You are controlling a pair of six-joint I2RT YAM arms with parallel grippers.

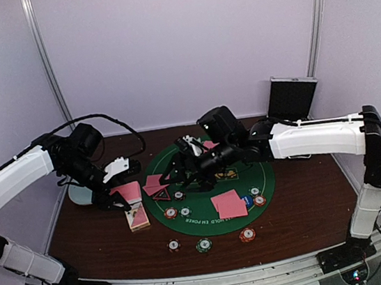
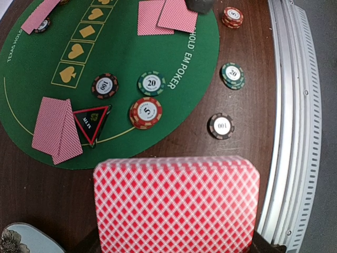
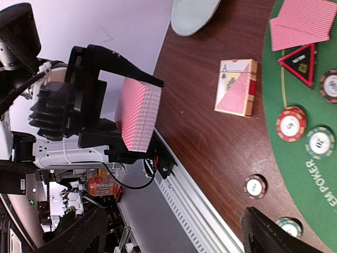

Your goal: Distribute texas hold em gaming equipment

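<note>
Card deck (image 3: 138, 113) edge-on in right wrist view only | left jaws clench it | right jaws wide apart

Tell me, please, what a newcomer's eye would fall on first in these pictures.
First, the round green mat in the table's middle, dotted with pink card pairs and striped chips. Next, the left gripper, shut on a thick deck held above the table's left side, near the card box. The right gripper hangs open over the mat.
</note>
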